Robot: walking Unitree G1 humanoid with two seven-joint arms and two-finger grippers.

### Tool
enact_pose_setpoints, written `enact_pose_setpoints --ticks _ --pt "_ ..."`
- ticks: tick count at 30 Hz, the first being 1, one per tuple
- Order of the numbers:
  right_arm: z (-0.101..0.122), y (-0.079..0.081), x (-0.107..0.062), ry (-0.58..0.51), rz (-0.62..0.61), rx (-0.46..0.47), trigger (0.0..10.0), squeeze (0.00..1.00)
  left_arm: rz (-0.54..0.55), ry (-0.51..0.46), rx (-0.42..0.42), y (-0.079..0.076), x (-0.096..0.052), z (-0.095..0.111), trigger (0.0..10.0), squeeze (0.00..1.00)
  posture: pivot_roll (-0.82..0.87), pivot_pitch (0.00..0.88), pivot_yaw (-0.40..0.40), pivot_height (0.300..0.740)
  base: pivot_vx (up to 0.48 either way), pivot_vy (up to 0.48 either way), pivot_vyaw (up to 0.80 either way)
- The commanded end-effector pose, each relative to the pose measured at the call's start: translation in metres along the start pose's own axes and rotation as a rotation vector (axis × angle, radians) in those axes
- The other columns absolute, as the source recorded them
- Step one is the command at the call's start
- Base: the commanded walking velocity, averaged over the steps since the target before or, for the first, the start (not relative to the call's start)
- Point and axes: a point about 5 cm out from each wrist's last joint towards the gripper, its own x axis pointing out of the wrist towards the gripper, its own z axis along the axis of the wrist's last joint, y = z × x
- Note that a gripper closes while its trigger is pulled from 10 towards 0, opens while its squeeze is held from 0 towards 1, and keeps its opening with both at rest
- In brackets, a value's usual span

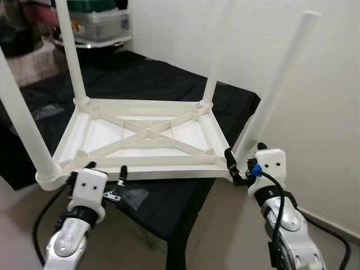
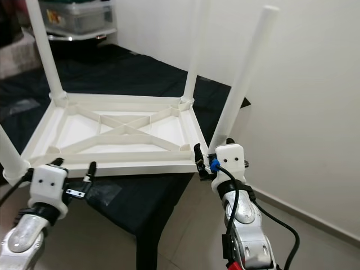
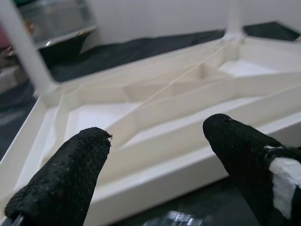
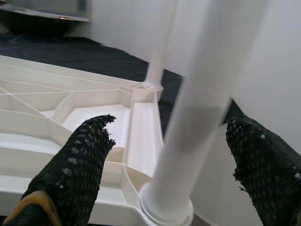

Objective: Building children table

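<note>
The upturned white children's table (image 1: pixel 147 135) lies on a black-draped table (image 1: pixel 163 79), both grippers' jaws spread: left gripper (image 1: pixel 107 169) at its near rim, right gripper (image 4: pixel 169 155) astride a leg (image 1: pixel 275 84)

Light: bright, even, indoor.
Glare: white table (image 1: pixel 146 135) nearly washes out.
Blur: near table leg (image 4: pixel 197 117) soft in the right wrist view.
Shadows: faint.

We find no text, label, brand, number or sign that can be read in any of the views. The white plastic table (image 1: pixel 146 135), upturned with its legs in the air, bears no printing on its ribbed underside. The storage box (image 1: pixel 101 22) at eleven o'clock is perhaps marked, but too blurred to tell.
</note>
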Motion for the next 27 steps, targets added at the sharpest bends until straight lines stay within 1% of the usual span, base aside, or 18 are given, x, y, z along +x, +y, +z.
enact_pose_setpoints --ticks 1,3,5,7,8,9,10,12,13,14,17,19,23,24,25,26,27 --pt "0.000 -0.004 -0.003 0.011 -0.034 0.001 10.0 0.00 -0.029 0.017 -0.002 -0.005 0.001 -0.005 10.0 0.00 -0.02 0.000 -0.057 0.740 0.000 0.000 0.00" --pt "0.000 -0.004 -0.003 0.011 -0.034 0.001 10.0 0.00 -0.029 0.017 -0.002 -0.005 0.001 -0.005 10.0 0.00 -0.02 0.000 -0.057 0.740 0.000 0.000 0.00" --pt "-0.001 -0.001 -0.006 0.014 -0.030 -0.002 10.0 0.00 -0.039 0.011 -0.004 -0.006 0.005 -0.004 10.0 0.00 -0.03 0.000 -0.043 0.740 0.000 0.000 0.00" --pt "-0.002 0.001 -0.006 0.016 -0.022 -0.005 10.0 0.00 -0.039 0.010 -0.003 -0.006 0.006 -0.004 10.0 0.00 -0.03 0.000 -0.043 0.740 0.000 0.000 0.00" --pt "-0.002 0.006 -0.005 0.019 0.014 -0.003 10.0 0.00 -0.024 0.010 -0.010 -0.003 0.007 -0.004 10.0 0.00 -0.02 0.000 -0.047 0.740 0.000 0.000 0.00" --pt "-0.002 0.006 -0.005 0.019 0.014 -0.003 10.0 0.00 -0.024 0.010 -0.010 -0.003 0.007 -0.004 10.0 0.00 -0.02 0.000 -0.047 0.740 0.000 0.000 0.00" --pt "0.000 0.015 -0.002 0.023 0.111 0.001 10.0 0.00 0.001 0.006 -0.040 0.001 0.005 -0.004 10.0 0.00 -0.01 0.000 -0.061 0.740 0.000 0.000 0.00" --pt "0.000 0.015 -0.002 0.023 0.111 0.001 10.0 0.00 0.001 0.006 -0.040 0.001 0.005 -0.004 10.0 0.00 -0.01 0.000 -0.061 0.740 0.000 0.000 0.00" --pt "0.001 0.020 0.000 0.022 0.156 0.004 10.0 0.00 0.006 -0.002 -0.049 0.001 0.004 -0.003 10.0 0.00 0.00 0.000 -0.070 0.740 0.000 0.000 0.00" --pt "0.001 0.023 0.001 0.020 0.182 0.005 10.0 0.00 0.008 -0.008 -0.057 0.000 0.003 -0.002 10.0 0.00 0.00 0.000 -0.073 0.740 0.281 0.000 0.00" --pt "0.002 0.025 0.003 0.018 0.200 0.005 10.0 0.00 0.011 -0.010 -0.059 0.001 0.002 -0.001 10.0 0.00 0.01 0.000 -0.075 0.740 0.296 0.000 0.00" --pt "0.004 0.031 0.006 0.011 0.225 0.008 10.0 0.00 0.014 -0.010 -0.059 0.002 0.001 -0.002 10.0 0.00 0.01 0.000 -0.078 0.740 0.309 0.000 0.00" --pt "0.005 0.032 0.006 0.009 0.236 0.009 10.0 0.00 0.013 -0.009 -0.058 0.001 0.000 -0.002 10.0 0.00 0.01 0.000 -0.078 0.740 0.315 0.000 0.00" --pt "0.004 0.034 0.007 0.012 0.257 0.011 10.0 0.00 0.012 -0.009 -0.059 0.001 0.000 -0.002 10.0 0.00 0.01 0.000 -0.078 0.740 0.315 0.000 0.00" --pt "0.003 0.037 0.007 0.033 0.305 0.031 10.0 0.00 0.011 -0.010 -0.060 0.000 0.001 -0.001 10.0 0.00 0.01 0.000 -0.079 0.740 0.319 0.000 0.00" --pt "0.003 0.037 0.007 0.033 0.305 0.031 10.0 0.00 0.011 -0.010 -0.060 0.000 0.001 -0.001 10.0 0.00 0.01 0.000 -0.079 0.740 0.319 0.000 0.00" --pt "0.001 0.039 0.007 0.055 0.357 0.048 10.0 0.00 0.010 -0.011 -0.062 0.000 0.001 -0.001 10.0 0.00 0.02 0.000 -0.081 0.740 0.319 0.000 0.00"
